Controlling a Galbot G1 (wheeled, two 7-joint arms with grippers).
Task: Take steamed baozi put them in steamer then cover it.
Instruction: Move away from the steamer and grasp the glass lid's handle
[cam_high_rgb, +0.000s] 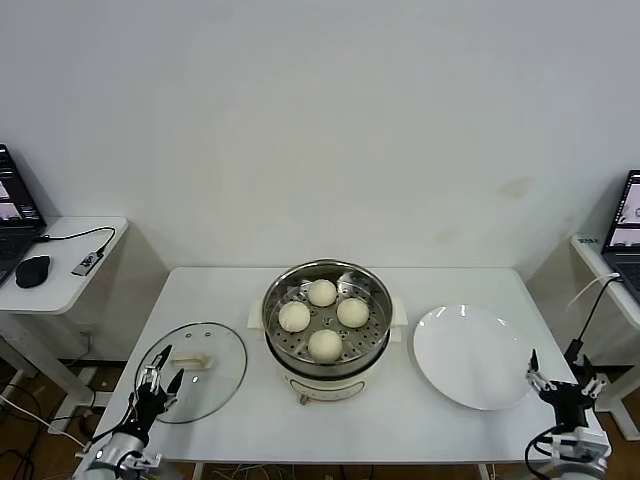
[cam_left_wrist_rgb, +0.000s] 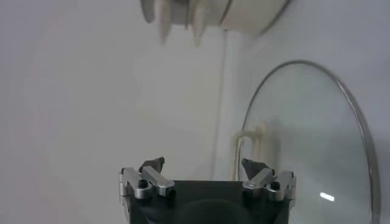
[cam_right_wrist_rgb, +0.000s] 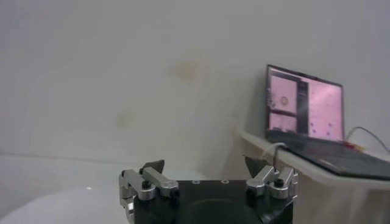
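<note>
Four cream-white baozi (cam_high_rgb: 323, 318) sit on the perforated tray inside the steel steamer (cam_high_rgb: 280, 345) at the table's centre. The glass cover (cam_high_rgb: 215, 385) with its cream handle (cam_high_rgb: 195, 361) lies flat on the table left of the steamer; it also shows in the left wrist view (cam_left_wrist_rgb: 311, 152). My left gripper (cam_high_rgb: 160, 381) is open and empty, low over the cover's near left edge. My right gripper (cam_high_rgb: 562, 384) is open and empty at the table's front right corner, beside the white plate (cam_high_rgb: 470, 357).
Side desks stand at both sides: the left one holds a laptop (cam_high_rgb: 12, 215), a mouse (cam_high_rgb: 32, 271) and a cable, the right one a laptop (cam_right_wrist_rgb: 304, 109). A white wall runs behind the table.
</note>
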